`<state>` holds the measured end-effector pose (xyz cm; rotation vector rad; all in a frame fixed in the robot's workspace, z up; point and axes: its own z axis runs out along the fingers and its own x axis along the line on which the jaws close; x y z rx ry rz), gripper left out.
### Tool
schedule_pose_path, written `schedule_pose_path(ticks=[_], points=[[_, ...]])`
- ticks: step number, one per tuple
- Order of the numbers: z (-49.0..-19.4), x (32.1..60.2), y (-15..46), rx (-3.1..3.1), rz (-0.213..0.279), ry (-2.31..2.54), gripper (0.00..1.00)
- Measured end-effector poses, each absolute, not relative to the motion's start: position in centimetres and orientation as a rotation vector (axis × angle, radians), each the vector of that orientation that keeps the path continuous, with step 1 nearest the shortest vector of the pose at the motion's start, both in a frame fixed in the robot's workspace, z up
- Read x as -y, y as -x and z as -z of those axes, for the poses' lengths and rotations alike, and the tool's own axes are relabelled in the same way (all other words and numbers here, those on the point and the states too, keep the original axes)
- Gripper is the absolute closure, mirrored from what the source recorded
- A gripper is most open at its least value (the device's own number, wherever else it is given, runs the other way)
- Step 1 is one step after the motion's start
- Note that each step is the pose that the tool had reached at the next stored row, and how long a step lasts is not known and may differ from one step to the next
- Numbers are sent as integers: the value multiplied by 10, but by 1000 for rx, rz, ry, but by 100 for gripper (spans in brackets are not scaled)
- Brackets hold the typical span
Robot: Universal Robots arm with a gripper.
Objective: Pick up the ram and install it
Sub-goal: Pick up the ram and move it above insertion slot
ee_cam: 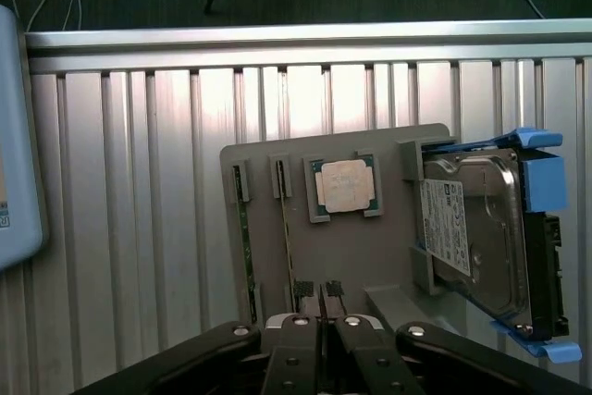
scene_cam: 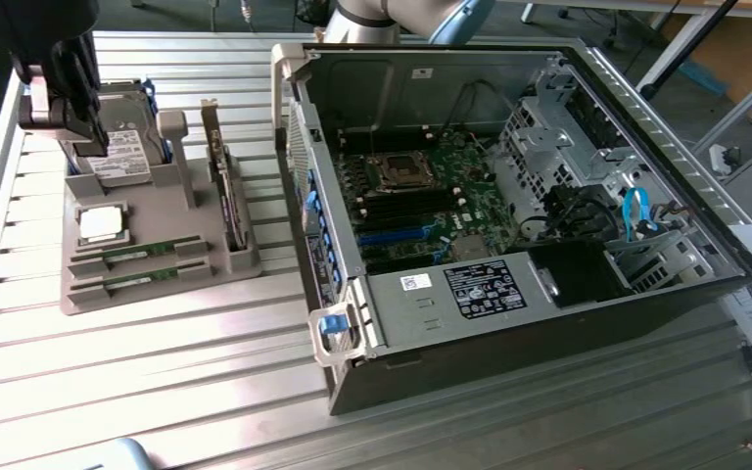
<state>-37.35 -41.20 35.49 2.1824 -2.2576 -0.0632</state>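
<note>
Two ram sticks (scene_cam: 134,253) (scene_cam: 132,283) lie edge-up in slots at the near end of a grey holder (scene_cam: 154,304), thin and green. In the wrist view the ram sticks (ee_cam: 244,247) (ee_cam: 286,228) run side by side beside the square silver processor (ee_cam: 344,185). My gripper (scene_cam: 82,132) hangs above the holder's middle, between the hard drive (scene_cam: 121,152) and the sticks. The wrist view has the gripper (ee_cam: 320,326) with its fingers (ee_cam: 298,349) pressed together and nothing between them.
The open computer case (scene_cam: 507,323) lies at the exterior view's right, its motherboard (scene_cam: 461,196) showing black and blue memory slots (scene_cam: 402,220). A dark expansion card (scene_cam: 228,196) stands upright in the holder. The ribbed metal table (scene_cam: 154,392) ends at a rail (ee_cam: 296,39).
</note>
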Motion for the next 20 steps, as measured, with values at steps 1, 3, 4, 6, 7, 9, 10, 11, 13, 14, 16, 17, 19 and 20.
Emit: schedule_pose_path(ticks=[1,3,4,6,7,9,10,11,13,14,16,17,19,20], points=[[-355,412,374,2258,63,-2182,82],[-355,412,374,2258,63,-2182,82],[-355,412,373,2257,63,-2182,82],[-355,412,373,2258,63,-2182,82],[-355,412,373,2258,63,-2182,82],[-355,412,373,2257,63,-2182,82],[-355,412,373,2257,63,-2182,82],[-355,412,373,2257,63,-2182,81],[-355,412,373,2258,63,-2182,75],[-355,412,373,2257,63,-2182,75],[-355,412,373,2258,63,-2182,75],[-355,412,373,2258,63,-2182,75],[-355,412,373,2257,63,-2182,75],[-355,412,373,2257,63,-2182,75]])
